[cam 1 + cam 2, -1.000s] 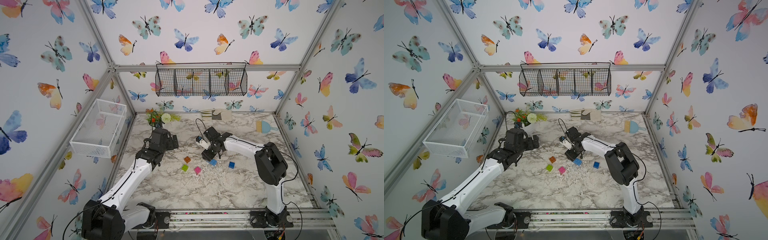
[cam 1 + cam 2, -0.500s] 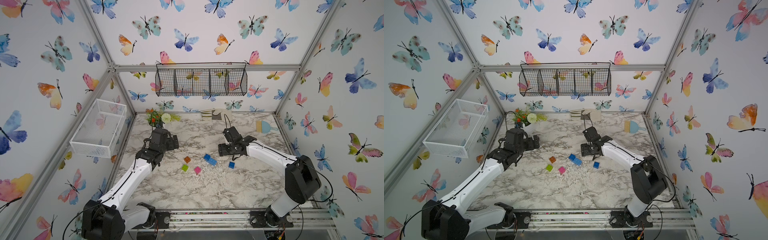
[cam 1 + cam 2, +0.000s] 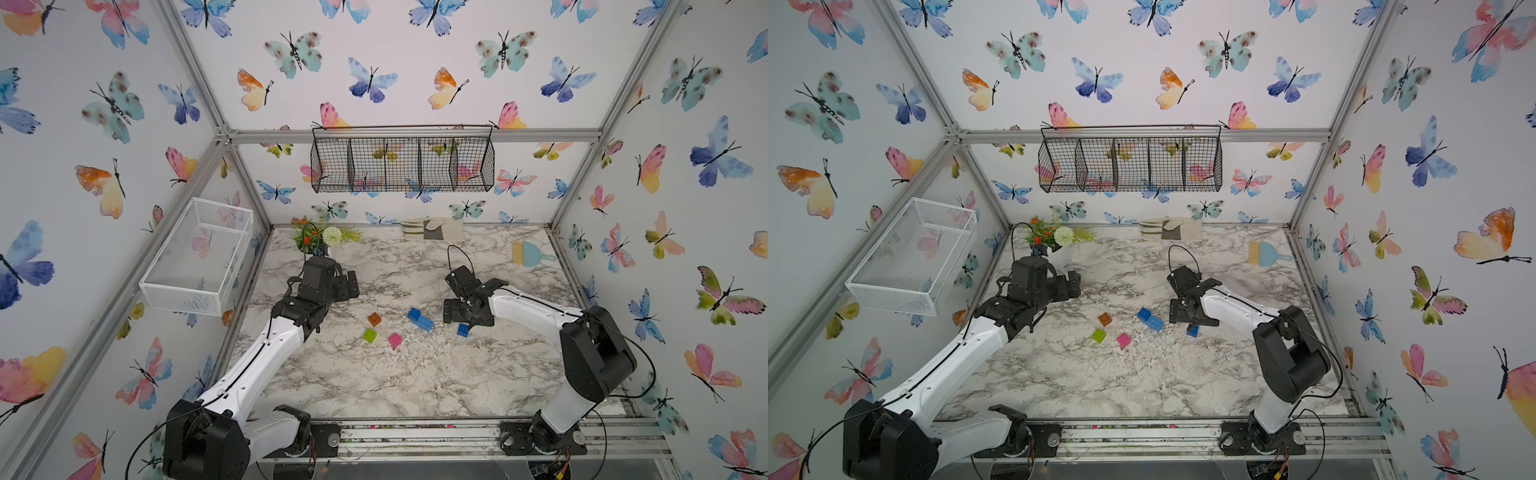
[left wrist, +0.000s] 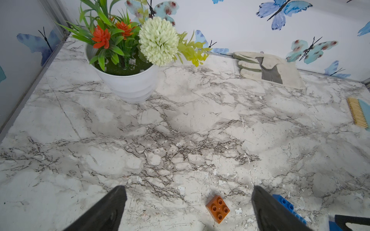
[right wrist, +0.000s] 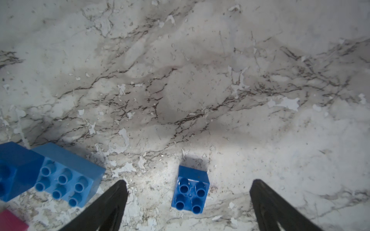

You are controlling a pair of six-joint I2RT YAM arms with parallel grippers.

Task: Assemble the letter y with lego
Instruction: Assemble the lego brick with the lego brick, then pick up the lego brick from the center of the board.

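Lego lies loose mid-frame in both top views on the marble table (image 3: pixel 415 382), no Y joined yet. A dk-blue square (image 5: pixel 190 190) sits btwn the spread, empty fingers of the right gripper (image 5: pixel 188 180), untouched. Just left is the light-blue bar (image 3: pixel 422 321) w/ the 2nd dk-blue (image 3: pixel 413 312) touching its end. Further left are the orange (image 3: pixel 374 318), green (image 3: pixel 369 335) and pink (image 3: pixel 395 340) bricks. At centre-left the left gripper (image 4: pixel 187 188) is spread wide too, holding nothing.

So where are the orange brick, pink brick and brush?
orange brick (image 4: pixel 217 209): left wrist view, studded top.
pink brick (image 3: pixel 395 340): in a top view, top face.
brush (image 3: pixel 532 254): in a top view, blue back.
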